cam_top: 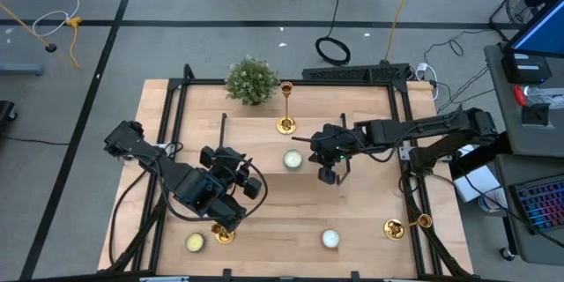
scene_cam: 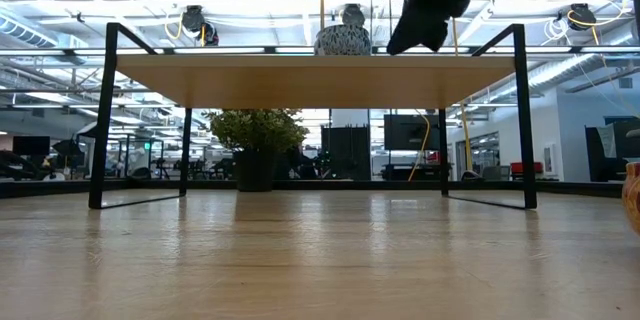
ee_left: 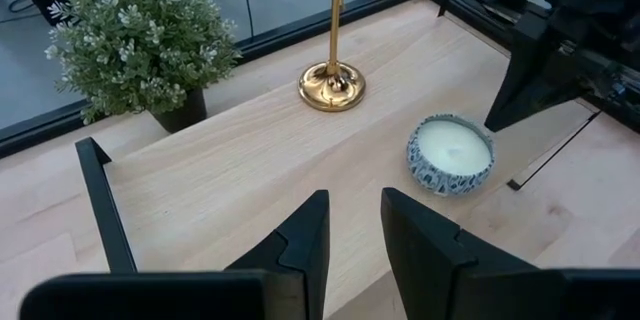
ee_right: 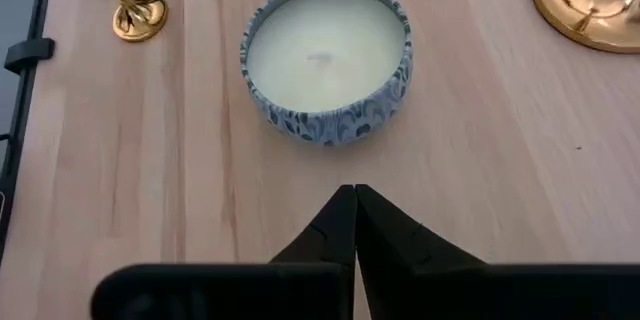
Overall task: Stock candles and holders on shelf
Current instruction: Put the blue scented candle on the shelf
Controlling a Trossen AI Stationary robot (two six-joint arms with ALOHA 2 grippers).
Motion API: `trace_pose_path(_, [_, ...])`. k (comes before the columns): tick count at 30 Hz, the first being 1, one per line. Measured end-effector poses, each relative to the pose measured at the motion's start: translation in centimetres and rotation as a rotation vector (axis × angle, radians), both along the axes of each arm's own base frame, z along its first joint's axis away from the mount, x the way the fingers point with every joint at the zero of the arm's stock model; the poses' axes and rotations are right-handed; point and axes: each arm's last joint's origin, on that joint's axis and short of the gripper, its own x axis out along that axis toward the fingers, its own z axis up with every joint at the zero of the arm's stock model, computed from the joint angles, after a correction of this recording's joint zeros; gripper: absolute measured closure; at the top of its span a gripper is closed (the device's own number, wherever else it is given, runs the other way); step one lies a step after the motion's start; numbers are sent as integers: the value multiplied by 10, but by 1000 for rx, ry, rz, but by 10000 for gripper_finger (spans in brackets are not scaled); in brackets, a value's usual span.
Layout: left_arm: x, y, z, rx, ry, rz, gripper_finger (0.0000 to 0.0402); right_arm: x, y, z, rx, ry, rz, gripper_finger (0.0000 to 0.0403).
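Hovering just beside a blue-patterned tin candle (cam_top: 293,159) on the shelf (cam_top: 264,137), the right end effector (cam_top: 327,174) has its fingers pressed fully together and holds nothing. One gold holder (cam_top: 285,124) stands upright on the shelf near the plant (cam_top: 252,79); no brand, label or writing is legible anywhere. The left end effector (cam_top: 227,214) hangs over the tabletop (cam_top: 370,229) with a narrow gap between its fingers, empty, above another holder (cam_top: 221,234) beside a candle (cam_top: 195,242).

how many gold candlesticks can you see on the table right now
3. One candlestick stands upright on the shelf near the plant. A second is at the table's front by the left pincer, partly hidden under the arm. A third stands upright at front right.
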Motion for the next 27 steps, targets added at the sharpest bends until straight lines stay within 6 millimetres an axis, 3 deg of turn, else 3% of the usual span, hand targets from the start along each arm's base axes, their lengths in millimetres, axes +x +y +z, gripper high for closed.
trace_pose_path(22, [3,5,0,-6,3,18,305,7,1,2,-1,-111,10,402])
trace_pose_path(27, [3,5,0,-6,4,18,305,13,2,-7,0,-81,24,403])
